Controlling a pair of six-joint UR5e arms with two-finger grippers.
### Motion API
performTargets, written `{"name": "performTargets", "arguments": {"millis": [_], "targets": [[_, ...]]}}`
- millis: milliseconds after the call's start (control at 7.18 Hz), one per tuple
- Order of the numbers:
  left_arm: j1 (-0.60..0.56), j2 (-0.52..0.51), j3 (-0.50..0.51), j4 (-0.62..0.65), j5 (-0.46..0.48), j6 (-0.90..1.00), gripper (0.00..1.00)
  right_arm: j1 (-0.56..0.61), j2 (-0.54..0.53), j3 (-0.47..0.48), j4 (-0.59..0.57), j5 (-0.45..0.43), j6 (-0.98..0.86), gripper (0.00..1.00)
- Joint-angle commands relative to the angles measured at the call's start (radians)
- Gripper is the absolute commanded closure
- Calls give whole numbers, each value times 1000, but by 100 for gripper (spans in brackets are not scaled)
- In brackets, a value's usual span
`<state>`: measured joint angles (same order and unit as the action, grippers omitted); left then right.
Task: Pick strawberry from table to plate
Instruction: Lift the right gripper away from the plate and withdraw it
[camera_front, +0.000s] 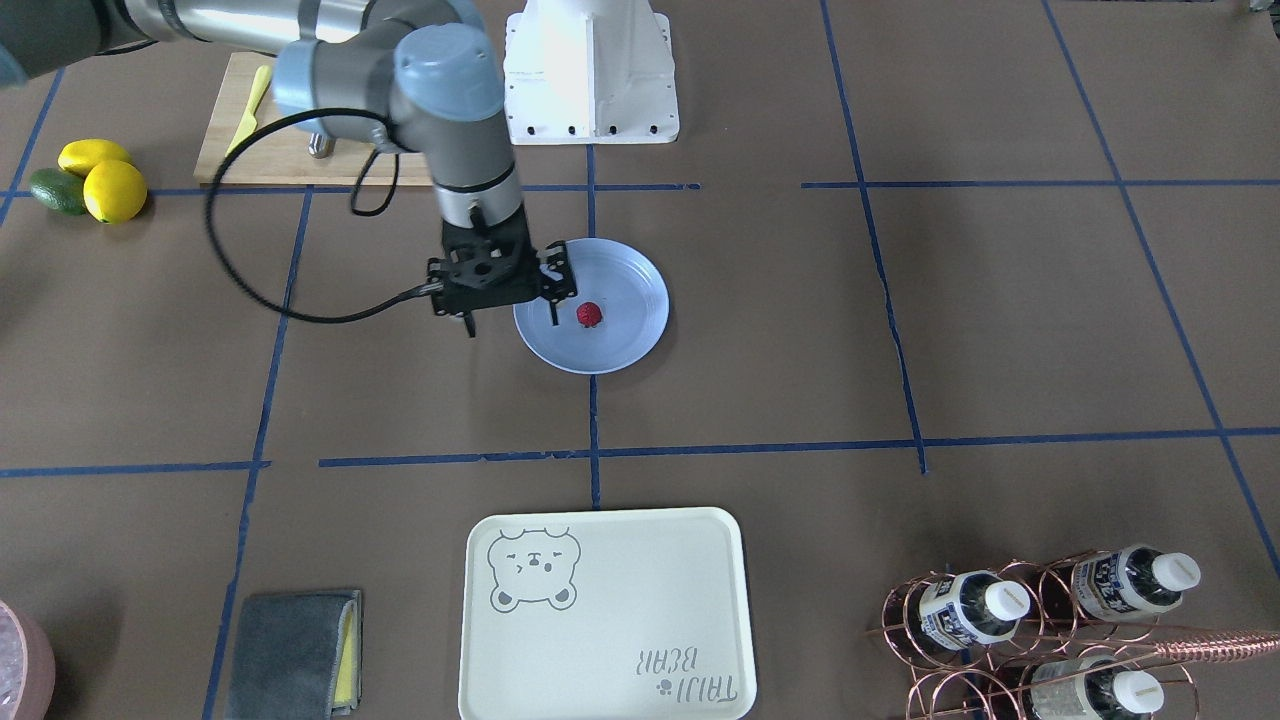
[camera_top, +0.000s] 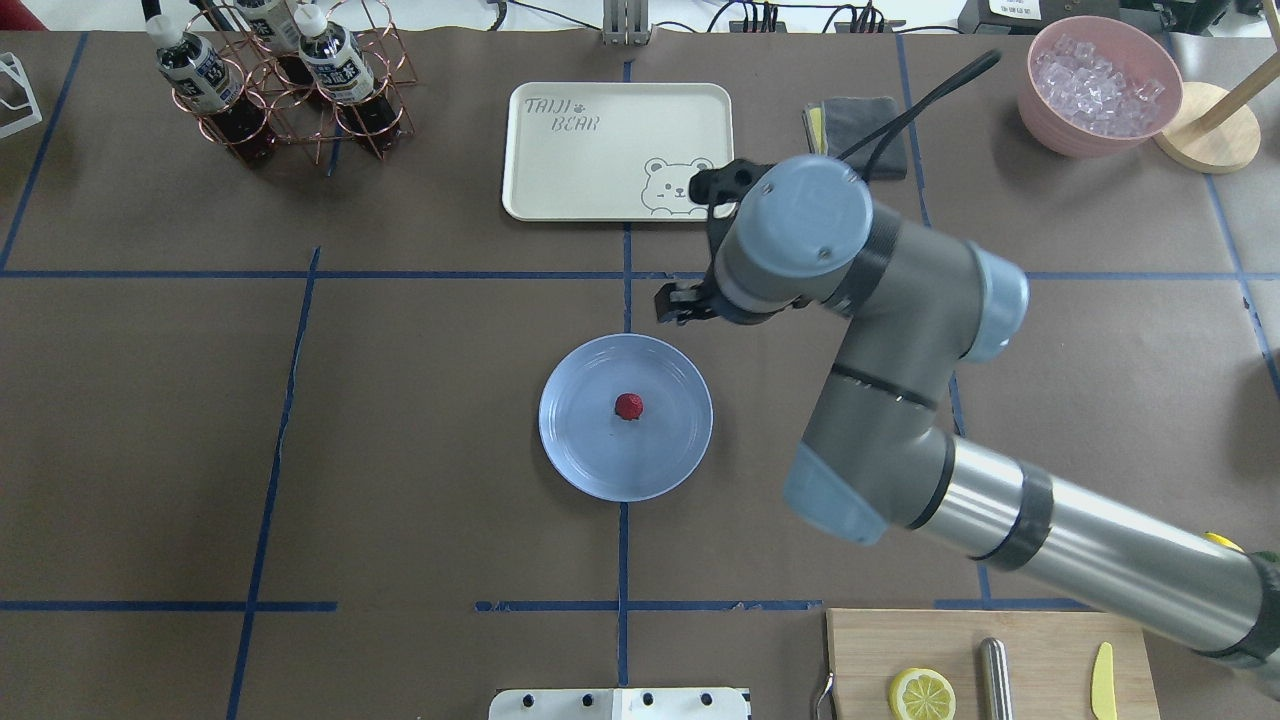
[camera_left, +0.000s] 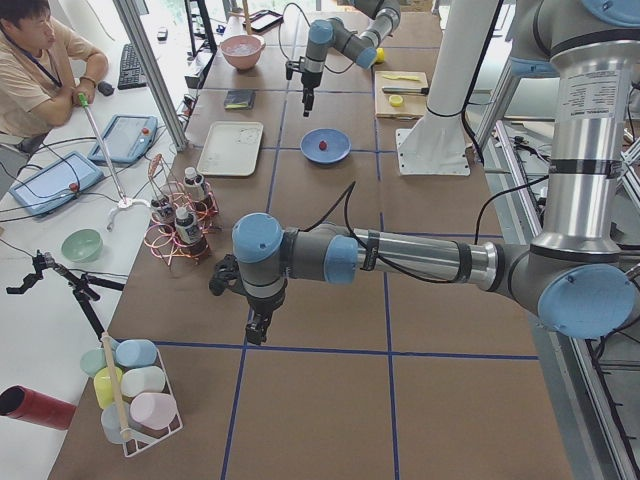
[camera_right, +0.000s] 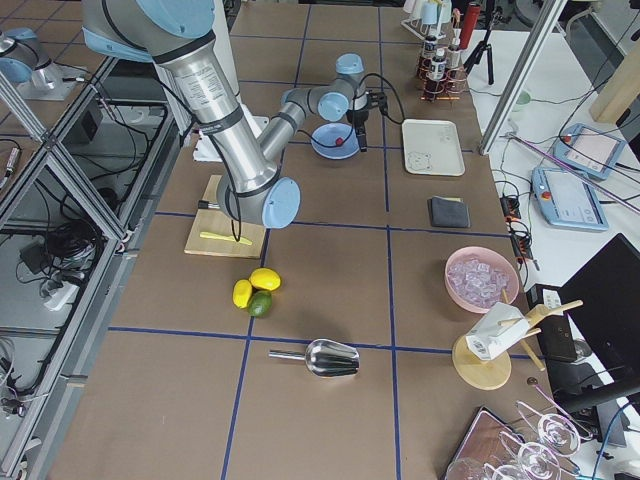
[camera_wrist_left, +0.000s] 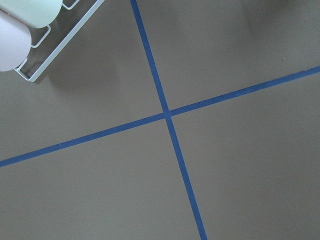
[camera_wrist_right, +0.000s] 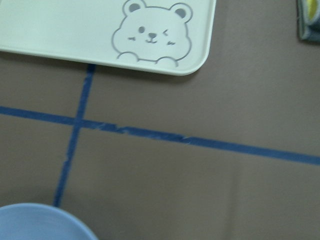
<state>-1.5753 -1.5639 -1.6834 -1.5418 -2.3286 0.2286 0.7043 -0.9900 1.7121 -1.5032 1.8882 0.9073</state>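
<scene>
Strawberry (camera_front: 591, 315) lies near centre of plate (camera_front: 640, 290); transfer looks done. Right hand (camera_front: 513, 321) hangs spread and empty over the rim. Left hand (camera_left: 258, 326): open and empty.

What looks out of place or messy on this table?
Nothing is spilled. The strawberry lies on the plate. Only one blue tape line beside it looks torn and kinked.
</scene>
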Motion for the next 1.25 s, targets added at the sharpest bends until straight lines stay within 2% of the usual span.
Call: {"name": "performTargets", "arguments": {"millis": [0, 139, 418, 697, 836, 1115], "targets": [[0, 13, -3, 8, -49, -6, 0, 311, -189, 26, 4, 257, -424, 0], [0, 31, -1, 8, -63, -8, 0, 446, -273, 18, 1, 332, -620, 0], [-2, 57, -9, 6, -104, -9, 0, 655, -428, 9, -9, 344, -941, 0], [-5, 56, -10, -3, -97, 0, 0, 783, -556, -29, -3, 350, -980, 0], [-5, 57, -31, -4, -95, 0, 0, 802, -632, -31, 1, 351, -992, 0], [-5, 61, -41, -4, -97, 2, 0, 814, -683, -29, 3, 354, -986, 0]]}}
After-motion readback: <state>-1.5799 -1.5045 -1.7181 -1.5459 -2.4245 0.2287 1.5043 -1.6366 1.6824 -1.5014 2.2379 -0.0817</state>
